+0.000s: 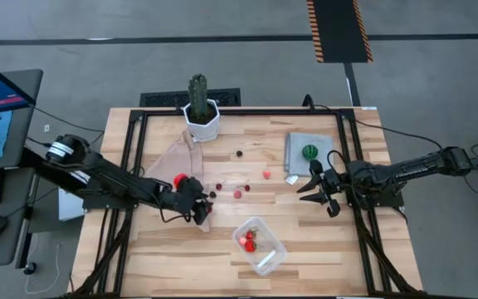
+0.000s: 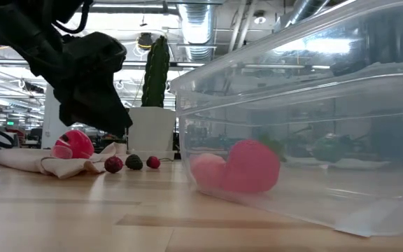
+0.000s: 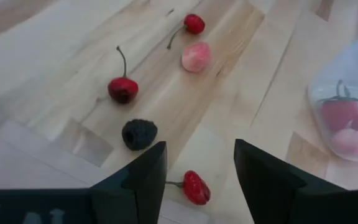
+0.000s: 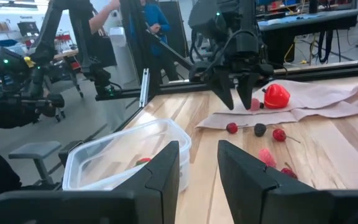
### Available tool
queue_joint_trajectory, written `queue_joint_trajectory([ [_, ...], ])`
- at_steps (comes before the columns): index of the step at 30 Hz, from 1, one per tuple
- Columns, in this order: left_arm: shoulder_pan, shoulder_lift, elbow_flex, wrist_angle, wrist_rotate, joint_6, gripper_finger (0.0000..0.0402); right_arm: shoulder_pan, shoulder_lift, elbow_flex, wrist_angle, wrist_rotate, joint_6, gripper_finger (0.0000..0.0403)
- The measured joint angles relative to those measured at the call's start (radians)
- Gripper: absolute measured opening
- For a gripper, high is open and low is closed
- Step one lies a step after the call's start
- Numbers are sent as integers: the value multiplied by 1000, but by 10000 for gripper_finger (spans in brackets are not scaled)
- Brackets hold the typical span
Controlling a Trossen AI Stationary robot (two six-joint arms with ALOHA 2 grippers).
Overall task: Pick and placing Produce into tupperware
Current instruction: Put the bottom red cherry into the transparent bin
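Small toy produce lies loose on the wooden table: a red cherry (image 3: 196,188), a dark berry (image 3: 139,134), a stemmed cherry (image 3: 123,90), a pink piece (image 3: 196,57) and another cherry (image 3: 194,23). My left gripper (image 3: 199,167) hangs open just over the nearest cherry, one finger on either side, touching nothing; in the high view my left gripper (image 1: 197,205) is left of centre. The clear tupperware (image 1: 260,245) stands near the front edge with red pieces (image 2: 236,168) inside. A green striped ball (image 1: 309,152) rests on a grey mat. My right gripper (image 1: 318,189) waits open at the right.
A beige cloth (image 1: 175,159) with a red piece (image 2: 73,145) on it lies behind my left gripper. A cactus in a white pot (image 1: 200,108) stands at the far edge. The grey mat (image 1: 297,143) lies far right. Bare wood lies between the loose produce and the tupperware.
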Motion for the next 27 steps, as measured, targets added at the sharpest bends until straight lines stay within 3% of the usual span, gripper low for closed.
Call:
queue_joint_trajectory([
  [18, -128, 16, 2, -15, -133, -116, 187, 0, 0, 0, -7, 0, 1, 133],
  [27, -135, 114, 17, 9, -133, -143, 187, 0, 0, 0, -7, 0, 0, 134],
])
